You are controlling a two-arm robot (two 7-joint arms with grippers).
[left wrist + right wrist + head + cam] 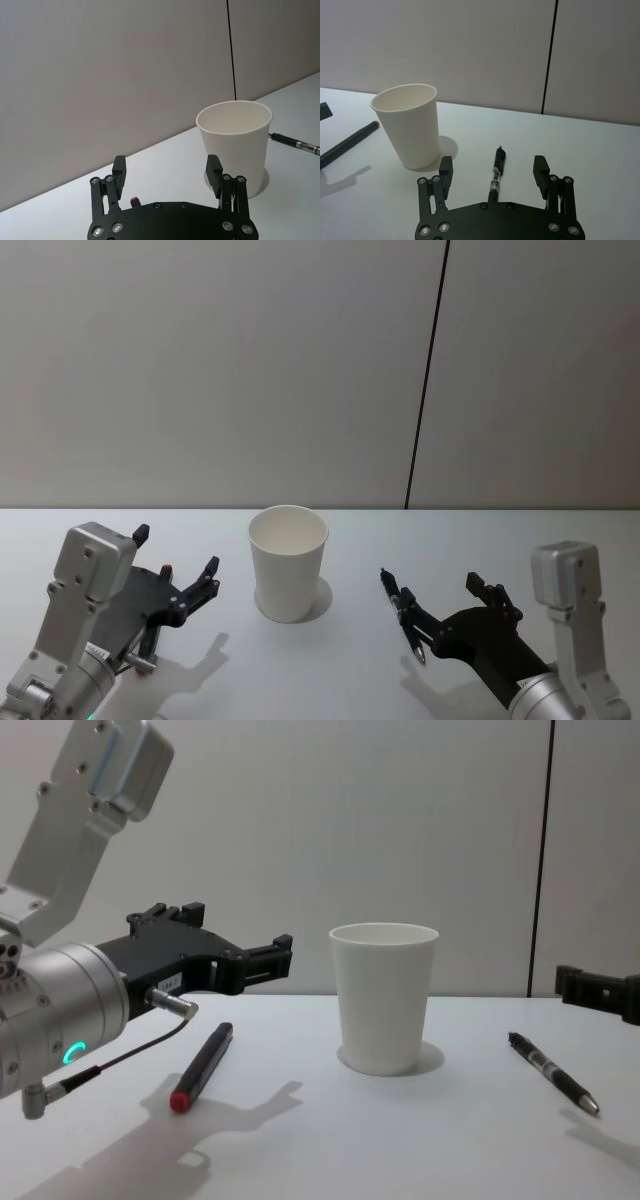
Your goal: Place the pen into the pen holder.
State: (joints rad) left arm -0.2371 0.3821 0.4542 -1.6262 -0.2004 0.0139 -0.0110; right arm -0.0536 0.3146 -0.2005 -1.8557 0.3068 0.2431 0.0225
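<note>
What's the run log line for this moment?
stage: pre-grasp | right gripper open above pen | pen flat on table, right of pen holder | pen holder upright, empty | left gripper open over red-tipped marker

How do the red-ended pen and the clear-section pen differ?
The red-ended pen is thicker and dark-barrelled; the clear-section pen is slimmer with a silvery tip. The first lies left of the cup, below the open left gripper; the second right, below the open right gripper. Both lie flat, ungripped.
</note>
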